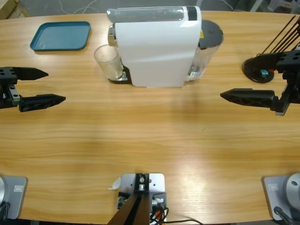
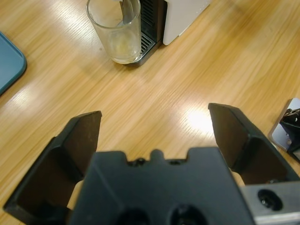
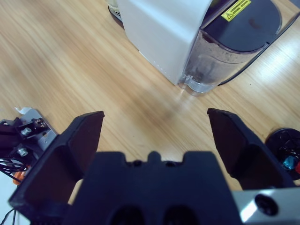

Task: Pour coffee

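A clear drinking glass [image 1: 108, 62] stands upright on the drip tray of a big white coffee machine [image 1: 157, 44], under its spout. In the left wrist view the glass [image 2: 117, 33] holds a shallow pale amber layer of coffee [image 2: 123, 45] at its bottom. My left gripper [image 1: 56, 86] hovers open and empty over the table's left side, well short of the glass; its jaws [image 2: 154, 112] point toward it. My right gripper [image 1: 232, 86] is open and empty at the right, facing the machine's tank end [image 3: 155, 114].
A teal tray [image 1: 61, 36] lies at the back left. The machine's clear water tank [image 3: 220, 56] with a dark lid sits on its right end, a cable trailing behind. A round black stand base [image 1: 258, 70] rests near the right gripper.
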You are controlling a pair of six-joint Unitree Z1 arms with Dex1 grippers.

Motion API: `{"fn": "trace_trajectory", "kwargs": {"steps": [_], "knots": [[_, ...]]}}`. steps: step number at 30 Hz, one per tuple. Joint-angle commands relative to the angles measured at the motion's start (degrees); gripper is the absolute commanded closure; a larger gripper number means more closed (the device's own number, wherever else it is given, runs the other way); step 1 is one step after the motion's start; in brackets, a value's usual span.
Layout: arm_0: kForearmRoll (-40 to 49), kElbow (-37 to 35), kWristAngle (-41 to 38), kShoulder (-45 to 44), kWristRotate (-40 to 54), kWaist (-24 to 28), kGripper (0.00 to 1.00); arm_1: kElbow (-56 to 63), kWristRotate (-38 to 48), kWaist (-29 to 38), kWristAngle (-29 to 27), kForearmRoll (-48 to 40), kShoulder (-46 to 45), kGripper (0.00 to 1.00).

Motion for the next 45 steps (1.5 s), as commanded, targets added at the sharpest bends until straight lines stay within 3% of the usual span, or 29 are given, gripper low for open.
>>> {"fn": "trace_trajectory", "kwargs": {"steps": [1,45], "knots": [[-0.82,0.55,-0.12,2.3,-0.52,0.19,0.0,4.84,-0.95,0.44,0.37,-4.54,-1.19,0.0],[-0.62,1.52,-3.57,-0.39,-0.3,-0.69,0.0,5.97,-0.95,0.26,-0.02,-5.74,-0.93,0.0]]}}
